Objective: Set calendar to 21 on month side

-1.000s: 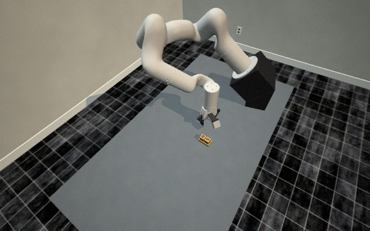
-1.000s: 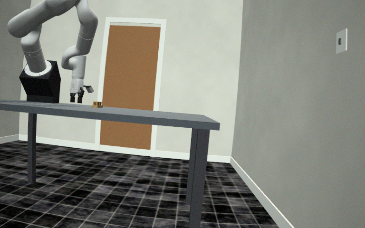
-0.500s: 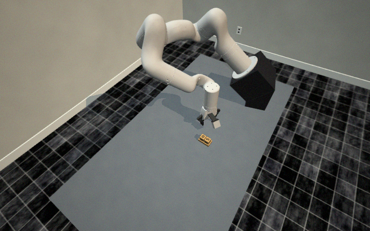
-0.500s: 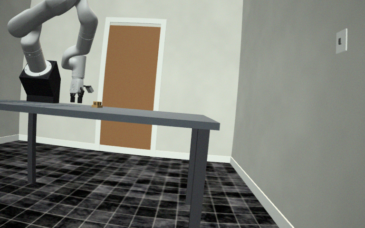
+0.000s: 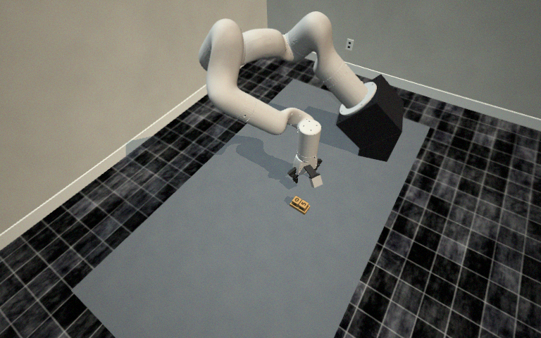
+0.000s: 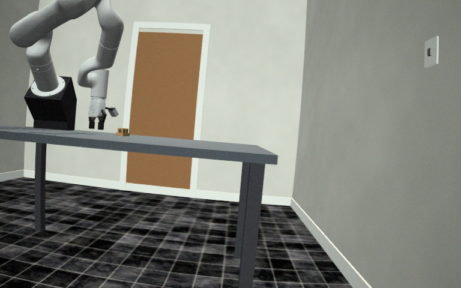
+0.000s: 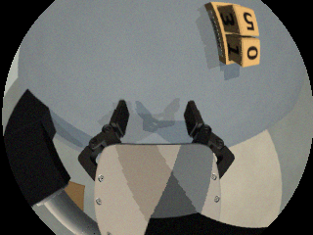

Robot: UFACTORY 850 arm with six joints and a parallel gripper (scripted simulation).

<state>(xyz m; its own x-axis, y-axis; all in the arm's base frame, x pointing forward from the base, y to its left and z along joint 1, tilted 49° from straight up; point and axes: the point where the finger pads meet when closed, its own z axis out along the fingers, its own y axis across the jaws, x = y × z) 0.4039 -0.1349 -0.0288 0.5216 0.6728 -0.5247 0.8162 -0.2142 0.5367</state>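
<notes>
Calendar sitting on the table, beyond the reach of the jaws as now placed and off to one side of them. Both cubes side by side in the tray, apparently flat on its floor, with 5 and 0 facing up. On the long side turned to the wrist camera, 3 and 1; probably the month's side, so likely reading 31, though too small to make out any lettering for certain. Jaws wide open, raised above the table, with nothing held between the fingers.

Already in order, by the look of it: tray flat, cubes paired, perhaps the 1 in its proper place. Not yet done: 21. Probably left to do: lift out the cube bearing the 3, turn up a 2 on the date side, seat it upright beside the 1, then let go and leave everything still.

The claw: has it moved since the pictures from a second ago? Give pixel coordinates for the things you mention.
No, not that I can see. In the top view, the claw (image 5: pixel 306 172) (image 6: pixel 96 128) (image 7: pixel 156 107) hangs in the same place relative to the calendar tray (image 5: pixel 305 212) (image 6: pixel 122 134) (image 7: pixel 216 36).
</notes>
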